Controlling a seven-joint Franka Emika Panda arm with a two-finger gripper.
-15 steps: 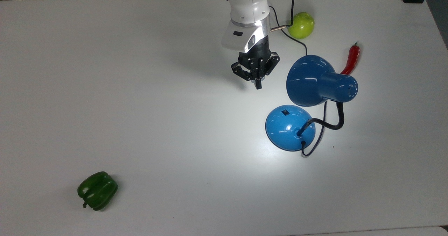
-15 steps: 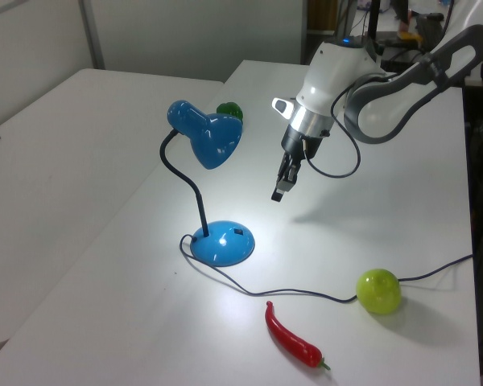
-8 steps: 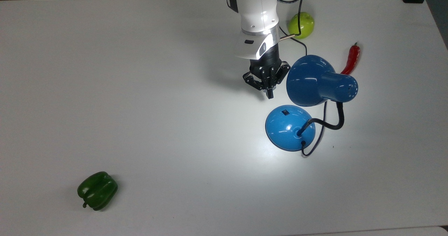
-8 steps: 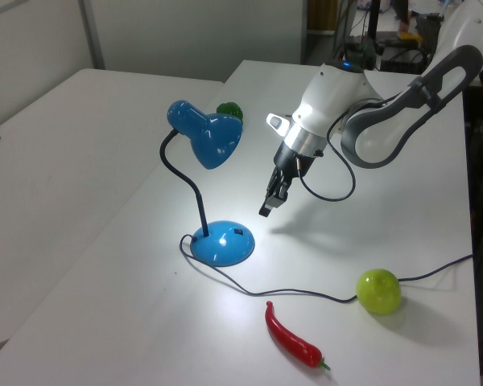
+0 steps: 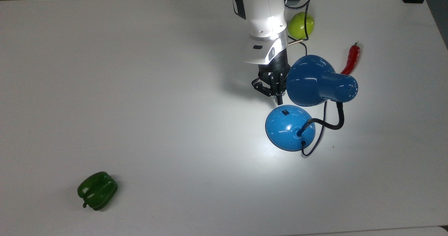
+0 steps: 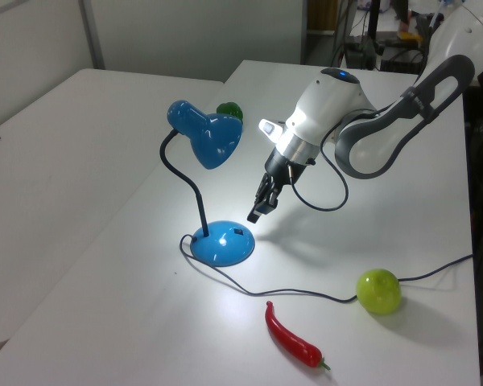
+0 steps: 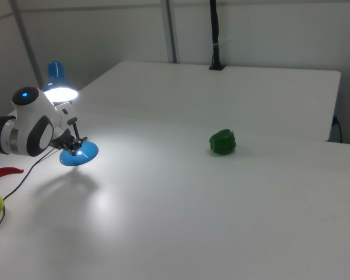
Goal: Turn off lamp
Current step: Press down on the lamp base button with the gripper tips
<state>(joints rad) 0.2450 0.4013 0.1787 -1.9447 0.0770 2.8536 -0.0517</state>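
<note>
- The lamp [image 5: 301, 106] stands on the white table [image 5: 140, 89], toward the top view's right — glossy blue, with a round domed base [image 5: 289, 127] carrying a small black switch [image 5: 286, 112], a curved black gooseneck and a bell-shaped shade [image 5: 313, 80].
- Its shade is tilted; in the top view its long axis runs left to right, narrow cap to the right and wide mouth to the left.
- The right view shows the mouth of the shade glowing white; the top view shows its closed blue back, with a bright pool of light on the matte table beneath.
- The gripper [image 5: 279, 100] hangs just above the base's switch side, beside the shade's rim; its black fingers are pressed together, holding nothing.
- The left view shows the thin black cord [image 6: 306, 293] snaking from the base past a smooth red chilli [image 6: 292, 338] and a round green apple [image 6: 378, 291].
- A lumpy green bell pepper [image 5: 97, 190] lies well apart, at the top view's lower left.
</note>
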